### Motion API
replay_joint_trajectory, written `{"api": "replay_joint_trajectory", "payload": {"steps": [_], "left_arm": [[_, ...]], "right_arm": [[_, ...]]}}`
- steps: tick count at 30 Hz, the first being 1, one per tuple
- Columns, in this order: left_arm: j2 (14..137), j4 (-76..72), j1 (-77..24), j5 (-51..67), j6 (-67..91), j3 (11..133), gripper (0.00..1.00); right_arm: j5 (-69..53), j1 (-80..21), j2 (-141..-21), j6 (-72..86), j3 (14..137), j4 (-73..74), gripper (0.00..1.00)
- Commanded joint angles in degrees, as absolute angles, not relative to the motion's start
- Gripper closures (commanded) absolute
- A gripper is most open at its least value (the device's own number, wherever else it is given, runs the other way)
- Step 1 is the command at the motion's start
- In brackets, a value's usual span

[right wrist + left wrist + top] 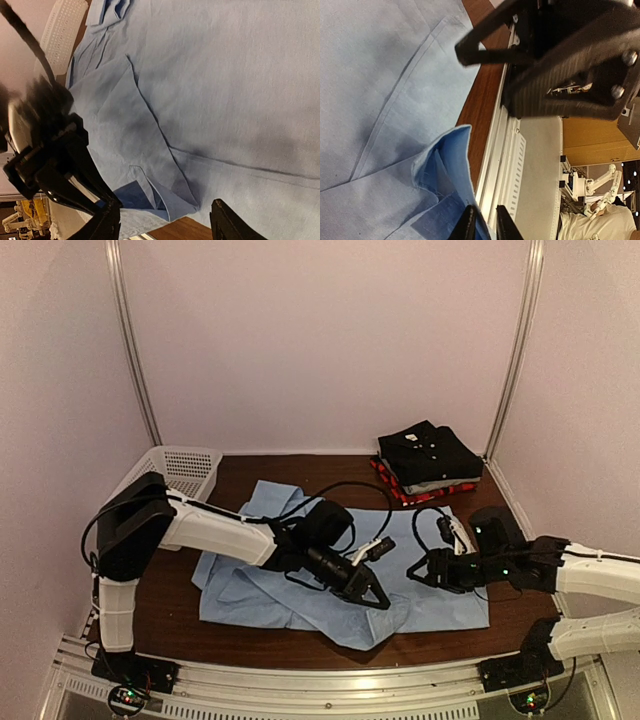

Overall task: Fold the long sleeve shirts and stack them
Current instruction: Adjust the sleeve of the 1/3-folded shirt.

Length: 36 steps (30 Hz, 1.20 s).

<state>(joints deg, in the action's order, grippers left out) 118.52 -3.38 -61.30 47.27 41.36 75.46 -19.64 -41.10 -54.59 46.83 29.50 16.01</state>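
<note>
The left hand [378,597] is clenched on a fold of cloth at the near edge of the light blue shirt [450,605]. Its arm reaches low across the garment from the left, elbow raised beside the white mesh basket [185,468]. The right hand [413,570] hangs released just beside it, fingers spread over the shirt, its arm stretched in low from the right. The shirt lies rumpled across the middle of the bench [300,468]. The stack of folded shirts [428,458], black on top, sits in the far right corner, well apart.
</note>
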Motion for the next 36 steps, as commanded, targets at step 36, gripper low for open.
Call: {"api": "replay_joint_trajectory", "payload": {"steps": [36], "left_arm": [[107.0, 8.6, -62.9, 21.8, 30.6, 68.7, 0.85]], "right_arm": [[-0.4, -70.5, -66.5, 75.1, 32.0, 13.4, 0.36]]}}
